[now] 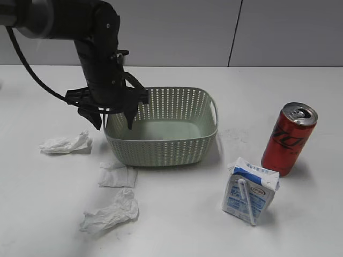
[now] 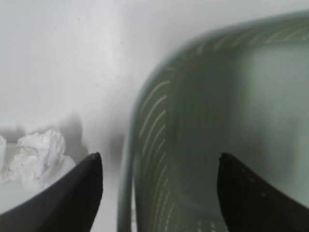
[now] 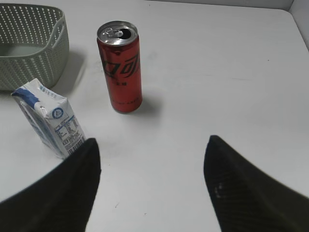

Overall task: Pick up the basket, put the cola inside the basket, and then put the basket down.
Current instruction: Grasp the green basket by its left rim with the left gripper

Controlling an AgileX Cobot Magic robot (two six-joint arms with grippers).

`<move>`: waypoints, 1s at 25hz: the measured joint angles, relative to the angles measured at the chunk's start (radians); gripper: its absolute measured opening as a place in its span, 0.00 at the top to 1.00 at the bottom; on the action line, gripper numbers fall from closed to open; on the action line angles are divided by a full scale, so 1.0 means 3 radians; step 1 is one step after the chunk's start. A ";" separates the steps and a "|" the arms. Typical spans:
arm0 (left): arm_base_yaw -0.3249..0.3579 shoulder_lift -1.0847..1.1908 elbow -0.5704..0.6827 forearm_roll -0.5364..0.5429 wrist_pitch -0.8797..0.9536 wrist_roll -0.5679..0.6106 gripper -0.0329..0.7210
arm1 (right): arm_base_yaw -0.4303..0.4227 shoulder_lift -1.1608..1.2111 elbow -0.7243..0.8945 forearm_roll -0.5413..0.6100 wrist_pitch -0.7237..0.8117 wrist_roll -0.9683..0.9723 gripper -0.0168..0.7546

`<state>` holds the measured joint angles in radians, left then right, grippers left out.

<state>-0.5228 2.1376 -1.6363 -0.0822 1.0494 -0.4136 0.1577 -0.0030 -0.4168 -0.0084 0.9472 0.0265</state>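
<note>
I find nothing completed: my left tool (image 1: 113,122) straddles the basket (image 1: 177,140) wall, jaws spread and empty; the cola (image 3: 120,67) stands outside on the worktop (image 1: 177,225); right tool (image 3: 152,186) open, empty.

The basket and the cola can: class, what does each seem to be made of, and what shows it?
Basket: likely moulded plastic, matte sage green; uniform perforated walls, rounded rim. Cola can: probably aluminium, glossy red printed coat; bare silver top with pull-tab opening.
</note>
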 joint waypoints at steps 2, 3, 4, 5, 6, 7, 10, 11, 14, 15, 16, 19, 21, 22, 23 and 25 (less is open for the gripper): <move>0.0000 0.0001 0.0000 0.0000 -0.0027 -0.0009 0.29 | 0.0000 0.0000 0.0000 0.0000 0.0000 0.0000 0.32; 0.0000 0.0004 0.0000 0.0000 -0.0031 -0.0012 0.31 | 0.0000 0.0000 0.0000 0.0000 0.0000 0.0000 0.32; 0.0000 0.0017 0.0000 0.0000 -0.0027 -0.0012 0.33 | 0.0000 0.0000 0.0000 0.0000 0.0000 0.0000 0.32; 0.0000 0.0039 0.0000 0.0000 -0.0027 -0.0012 0.34 | 0.0000 0.0000 0.0000 0.0000 0.0000 0.0000 0.32; 0.0000 0.0067 -0.0001 -0.0008 -0.0021 -0.0012 0.35 | 0.0000 0.0000 0.0000 0.0000 0.0000 0.0000 0.32; 0.0000 0.0092 -0.0001 -0.0021 -0.0013 -0.0012 0.35 | 0.0000 0.0000 0.0000 -0.0003 0.0000 0.0000 0.32; 0.0000 0.0128 -0.0001 -0.0032 -0.0010 -0.0013 0.37 | 0.0000 0.0000 0.0000 -0.0007 0.0000 -0.0003 0.32; 0.0000 0.0128 -0.0001 -0.0032 -0.0003 -0.0016 0.40 | 0.0000 0.0000 0.0000 -0.0007 0.0000 -0.0003 0.32; 0.0000 0.0128 -0.0001 -0.0032 0.0011 -0.0016 0.54 | 0.0000 0.0000 0.0000 -0.0007 -0.0003 -0.0003 0.32; 0.0000 0.0128 -0.0001 -0.0032 0.0011 -0.0016 0.60 | 0.0000 0.0000 0.0000 -0.0007 -0.0003 -0.0003 0.32; 0.0000 0.0128 -0.0001 -0.0035 0.0016 -0.0016 0.68 | 0.0000 0.0000 0.0000 -0.0007 -0.0003 -0.0003 0.32; 0.0000 0.0128 -0.0001 -0.0050 0.0016 -0.0027 0.86 | 0.0000 0.0000 0.0000 -0.0007 -0.0003 -0.0003 0.32; 0.0000 0.0109 -0.0004 -0.0083 -0.0009 -0.0040 0.92 | 0.0000 0.0000 0.0000 -0.0007 -0.0003 -0.0003 0.32; 0.0000 0.0090 -0.0004 -0.0099 -0.0009 -0.0044 0.93 | 0.0000 0.0000 0.0000 -0.0007 -0.0003 -0.0003 0.32; 0.0004 0.0062 -0.0004 -0.0111 -0.0006 -0.0071 0.95 | 0.0000 0.0000 0.0000 -0.0007 -0.0003 -0.0003 0.32; 0.0021 0.0004 -0.0004 -0.0114 0.0028 -0.0112 0.95 | 0.0000 0.0000 0.0000 -0.0007 -0.0003 -0.0003 0.32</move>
<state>-0.5166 2.1389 -1.6375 -0.1165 1.0578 -0.4472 0.1577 -0.0030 -0.4168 -0.0104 0.9463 0.0256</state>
